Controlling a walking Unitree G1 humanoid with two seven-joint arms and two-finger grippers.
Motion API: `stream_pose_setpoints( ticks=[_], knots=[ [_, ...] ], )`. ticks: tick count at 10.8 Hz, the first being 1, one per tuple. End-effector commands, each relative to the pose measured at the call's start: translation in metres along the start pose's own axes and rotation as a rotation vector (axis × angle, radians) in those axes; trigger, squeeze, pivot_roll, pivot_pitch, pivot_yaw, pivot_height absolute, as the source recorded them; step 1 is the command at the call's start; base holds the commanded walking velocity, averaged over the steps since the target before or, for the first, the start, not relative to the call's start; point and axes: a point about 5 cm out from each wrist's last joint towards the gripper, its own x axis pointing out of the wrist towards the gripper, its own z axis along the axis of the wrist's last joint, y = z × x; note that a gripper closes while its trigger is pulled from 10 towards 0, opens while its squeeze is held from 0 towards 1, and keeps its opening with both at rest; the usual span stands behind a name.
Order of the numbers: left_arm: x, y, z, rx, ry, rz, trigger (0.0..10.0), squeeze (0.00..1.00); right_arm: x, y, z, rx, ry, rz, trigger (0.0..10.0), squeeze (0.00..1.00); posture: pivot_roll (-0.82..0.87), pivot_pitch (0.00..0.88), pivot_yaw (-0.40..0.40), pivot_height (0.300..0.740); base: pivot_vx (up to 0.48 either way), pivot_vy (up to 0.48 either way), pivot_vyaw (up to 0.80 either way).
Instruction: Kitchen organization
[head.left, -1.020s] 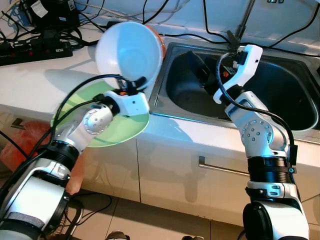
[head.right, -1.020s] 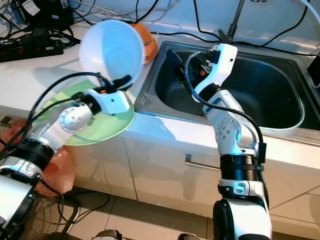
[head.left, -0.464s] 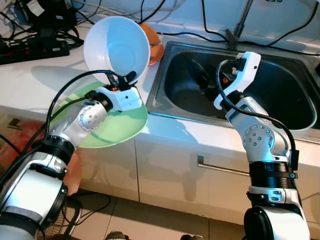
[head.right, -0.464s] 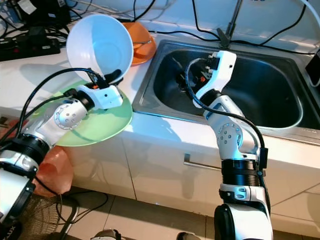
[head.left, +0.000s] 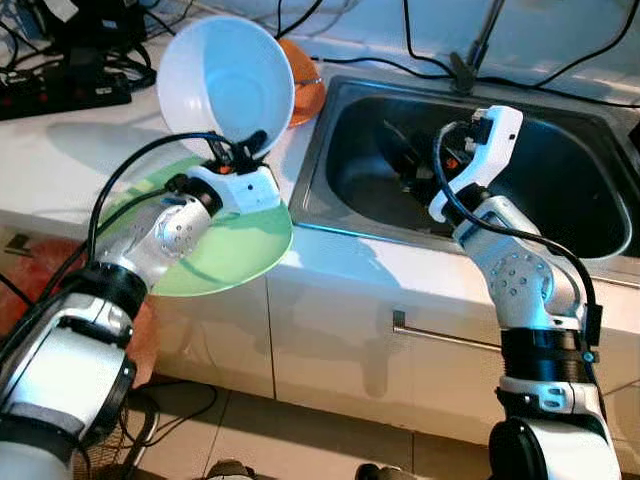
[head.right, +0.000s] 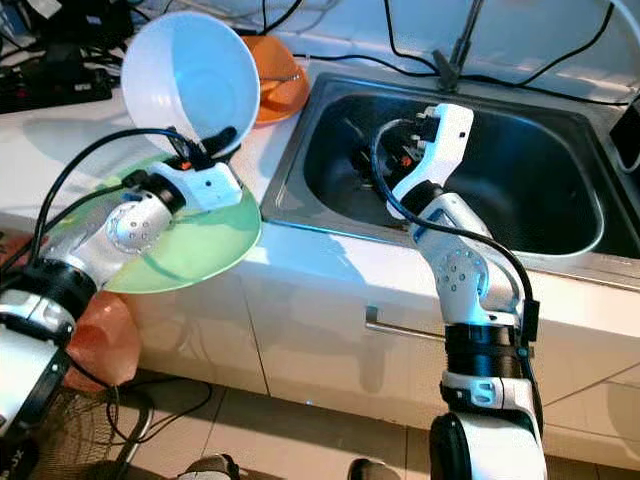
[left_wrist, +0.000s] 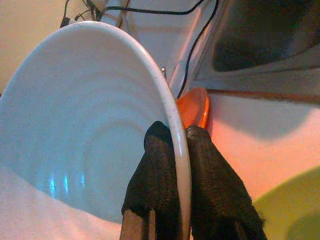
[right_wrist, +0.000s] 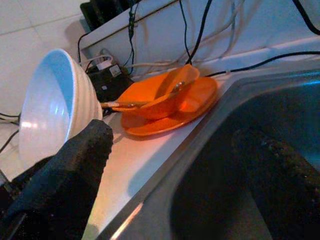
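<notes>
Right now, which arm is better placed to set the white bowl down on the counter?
Left. The left gripper already pinches the white bowl by its rim, above the green plate. The right gripper is open over the sink, holding nothing.

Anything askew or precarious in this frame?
Yes. The green plate juts past the counter's front edge. The left gripper pinches the white bowl by its rim, tipped on its side above the plate.
</notes>
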Motion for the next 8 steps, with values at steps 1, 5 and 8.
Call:
stream_pose_setpoints(
  ticks=[1, 5, 8],
  knots=[
    [0.002, -0.002, 0.001, 0.025, -0.003, -0.009, 0.0, 0.00, -0.003, -0.001, 0.002, -0.001, -0.002, -0.006, 10.0, 0.00, 0.06, 0.176, -0.053, 0.740, 0.000, 0.000, 0.00],
    [0.020, 0.013, 0.014, 0.061, -0.027, 0.055, 0.0, 0.00, -0.004, -0.002, 0.003, -0.001, -0.004, -0.026, 10.0, 0.00, 0.05, 0.184, -0.043, 0.740, 0.000, 0.000, 0.00],
    [0.038, 0.016, 0.038, 0.064, -0.095, 0.067, 0.0, 0.00, -0.005, -0.003, 0.005, -0.007, -0.018, -0.038, 10.0, 0.00, 0.05, 0.176, -0.034, 0.740, 0.000, 0.000, 0.00]
  ],
)
